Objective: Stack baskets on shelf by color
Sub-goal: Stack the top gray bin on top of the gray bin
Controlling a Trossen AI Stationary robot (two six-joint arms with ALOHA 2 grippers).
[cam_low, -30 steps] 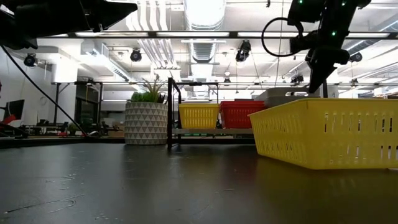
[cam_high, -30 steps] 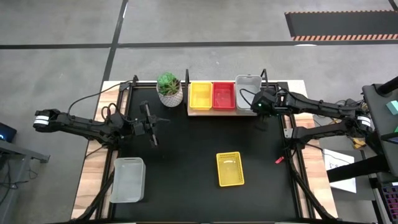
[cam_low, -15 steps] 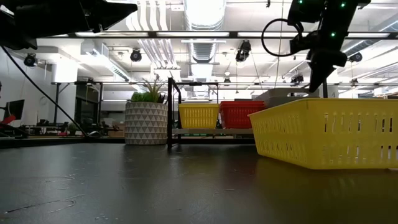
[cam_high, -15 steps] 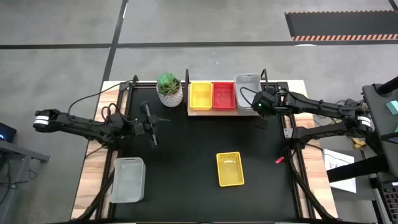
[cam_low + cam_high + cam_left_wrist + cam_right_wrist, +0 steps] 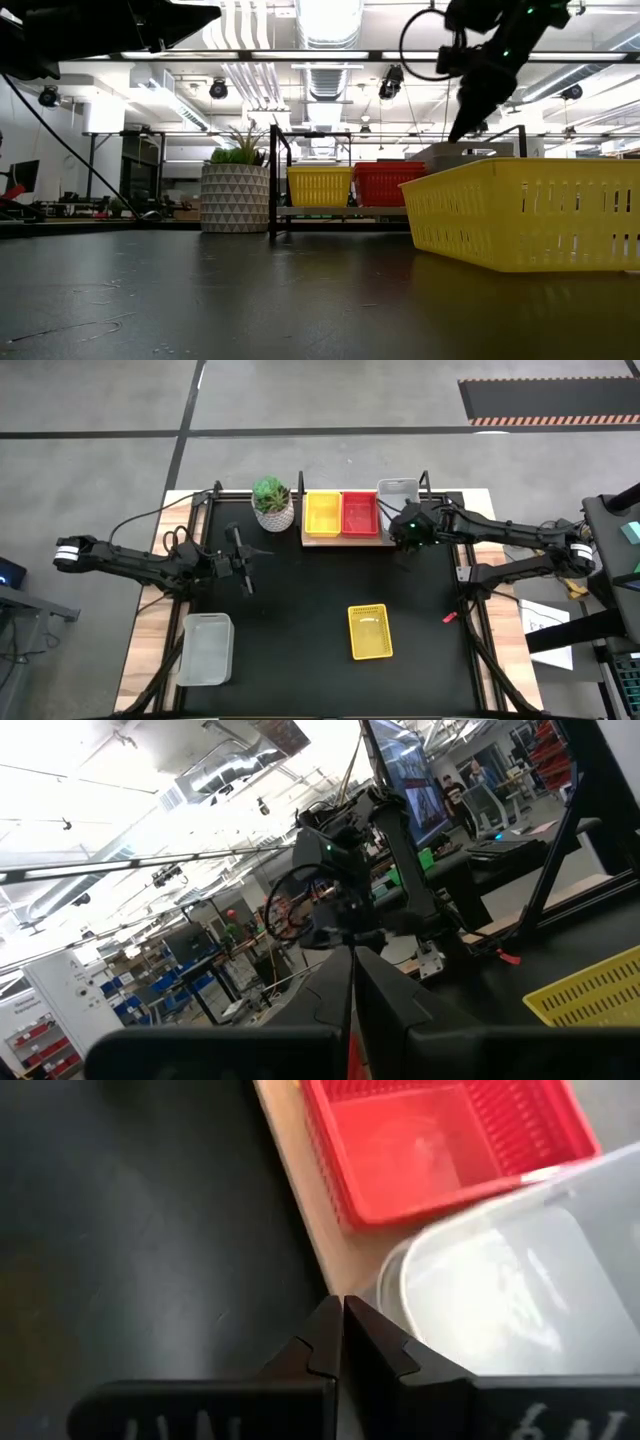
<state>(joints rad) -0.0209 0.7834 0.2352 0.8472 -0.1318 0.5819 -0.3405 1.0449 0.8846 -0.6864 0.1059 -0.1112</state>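
Wooden shelf (image 5: 362,539) sits along the top middle of the black counter (image 5: 300,620) in the high view, with three baskets on it in a row: a yellow basket (image 5: 322,513) on the left, a red basket (image 5: 360,513) in the middle, and a grey-white basket (image 5: 398,495) on the right end. The right gripper (image 5: 403,540) hovers just at the front edge of the shelf, by the grey-white one, and in the right wrist view its jaws are pressed together with nothing between them, pointing at the strip of board between the red and the grey-white basket.

Two more baskets are loose on the counter: another yellow one (image 5: 369,631) lower middle of the frame, and another grey-white one (image 5: 205,649) down in the lower left corner, well apart from each other. In the low view that loose yellow one fills the right side and covers most of the grey-white basket on the shelf behind it.

A potted plant (image 5: 272,503) in a white pot stands just left of the shelf. There's a small red thing (image 5: 449,617) lying near the right edge of the counter, too small to tell what it is.

The left gripper (image 5: 246,582) waits over the left part of the counter, jaws together too, nothing held.
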